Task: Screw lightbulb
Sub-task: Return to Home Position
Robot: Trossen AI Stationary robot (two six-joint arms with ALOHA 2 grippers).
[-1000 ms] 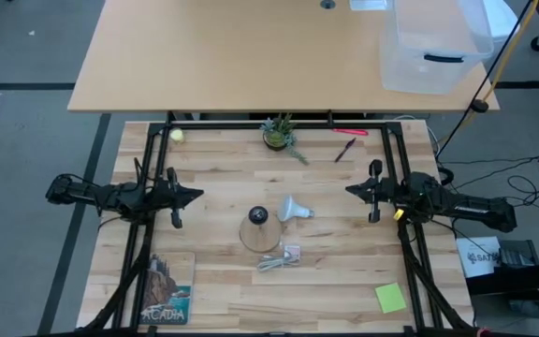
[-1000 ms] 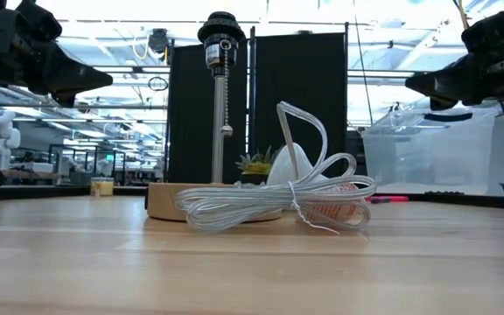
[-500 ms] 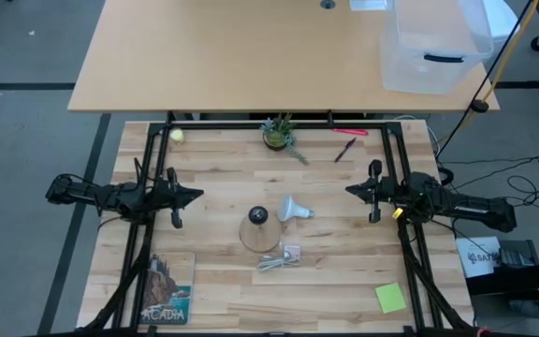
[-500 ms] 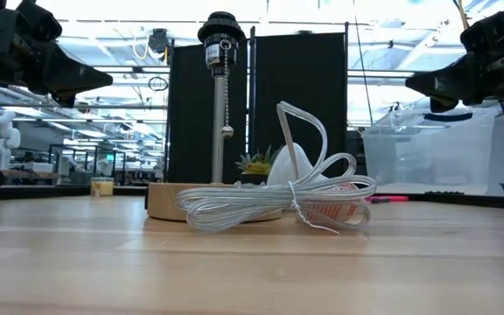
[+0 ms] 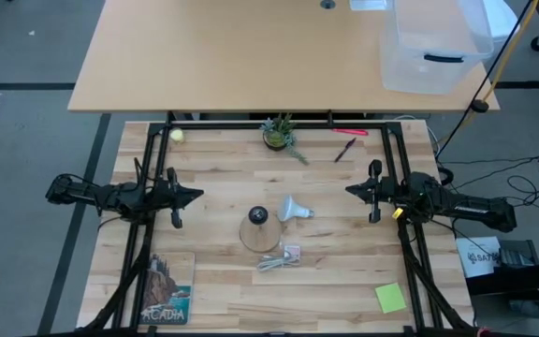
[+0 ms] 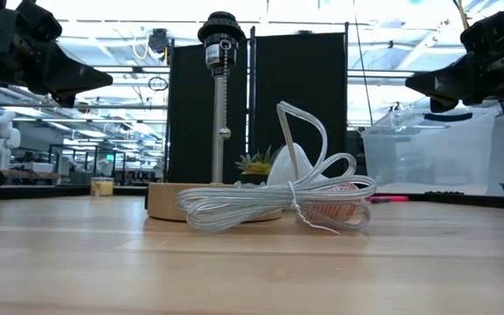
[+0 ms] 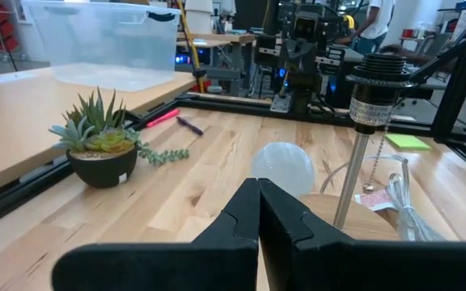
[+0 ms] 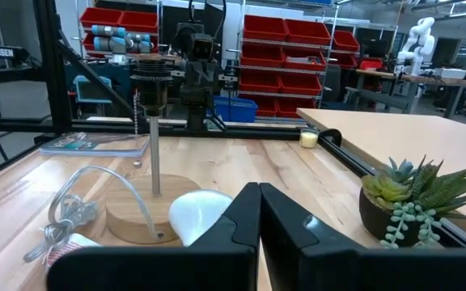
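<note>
The white lightbulb (image 5: 293, 209) lies on its side on the table, just right of the round wooden stand (image 5: 259, 231) with its black socket (image 6: 221, 31) on a thin post. The bulb also shows in the left wrist view (image 7: 282, 167) and the right wrist view (image 8: 201, 213). My left gripper (image 5: 198, 195) hovers shut left of the stand, above the table. My right gripper (image 5: 349, 190) hovers shut right of the bulb. Both are empty.
A coiled white cord (image 5: 279, 262) and a small wrapper (image 5: 293, 251) lie near the stand's front. A potted succulent (image 5: 278, 132), a pen (image 5: 344, 150) and a yellow candle (image 5: 176, 135) lie at the far side. A book (image 5: 167, 290) and a green note (image 5: 390, 298) lie near the front.
The socket's pull chain has swung a little on the stand; both arms have kept still.
</note>
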